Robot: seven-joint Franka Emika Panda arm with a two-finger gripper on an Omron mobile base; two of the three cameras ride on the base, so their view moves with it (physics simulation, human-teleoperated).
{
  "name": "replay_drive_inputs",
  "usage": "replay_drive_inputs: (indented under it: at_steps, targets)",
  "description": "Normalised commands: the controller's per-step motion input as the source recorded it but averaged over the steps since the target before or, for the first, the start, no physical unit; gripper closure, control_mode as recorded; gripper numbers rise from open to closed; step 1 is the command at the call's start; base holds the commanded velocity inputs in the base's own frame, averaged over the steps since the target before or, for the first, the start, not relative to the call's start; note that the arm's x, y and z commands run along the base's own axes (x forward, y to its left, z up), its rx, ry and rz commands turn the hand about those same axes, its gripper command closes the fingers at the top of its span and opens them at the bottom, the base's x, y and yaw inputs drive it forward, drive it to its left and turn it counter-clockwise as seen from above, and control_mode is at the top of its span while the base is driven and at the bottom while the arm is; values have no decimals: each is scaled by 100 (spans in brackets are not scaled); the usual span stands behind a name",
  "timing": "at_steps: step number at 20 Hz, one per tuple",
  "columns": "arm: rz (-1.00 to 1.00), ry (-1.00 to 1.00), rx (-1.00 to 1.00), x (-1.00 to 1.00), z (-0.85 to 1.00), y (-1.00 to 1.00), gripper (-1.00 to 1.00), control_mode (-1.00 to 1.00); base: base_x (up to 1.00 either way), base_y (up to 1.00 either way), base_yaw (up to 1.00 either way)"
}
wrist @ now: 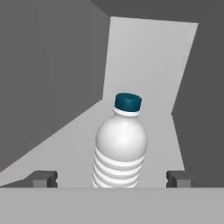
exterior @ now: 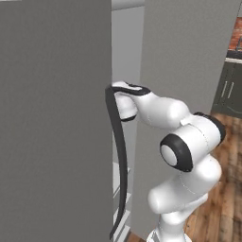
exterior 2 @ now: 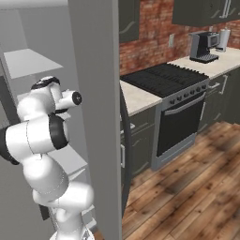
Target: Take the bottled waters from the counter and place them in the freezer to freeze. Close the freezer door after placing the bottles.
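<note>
Jaws released: the two dark fingertips [wrist: 43, 178] stand wide apart on either side of a bottled water [wrist: 120, 146], neither visibly touching it. That bottle, blue cap up, stands upright on a pale freezer shelf [wrist: 144, 78], with grey inner walls at 9 and 3 o'clock in the hand view. From the base views the arm reaches into the freezer [exterior: 127, 52] between the two open grey doors; the freezer door [exterior: 52, 118] with its dark bar handle [exterior: 118, 156] hangs at 9 o'clock of the arm. Judged step: letting go of this bottle. A good finish would draw the hand straight back, level, so neither fingertip clips the bottle and tips it. Obstacles on the way out are the door edge, the handle and the shelves [exterior 2: 28, 63]. Farther off at 2 o'clock in the right base view lie the stove [exterior 2: 164, 77], the countertop [exterior 2: 138, 98] and a coffee machine [exterior 2: 202, 46].
</note>
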Motion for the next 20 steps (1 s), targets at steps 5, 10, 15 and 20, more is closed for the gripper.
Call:
replay_drive_inputs:
  at_steps: [5, 10, 15, 20]
  targets:
    - [-13, -12, 0, -45, 19, -67, -100, -100, 0, 0, 0]
    - [-13, -9, 0, -37, 50, -72, -100, -100, 0, 0, 0]
    - [-13, -8, -1, -55, 66, -56, -100, -100, 0, 0, 0]
    - [-14, -3, -12, -65, 54, -45, -100, -100, 0, 0, 0]
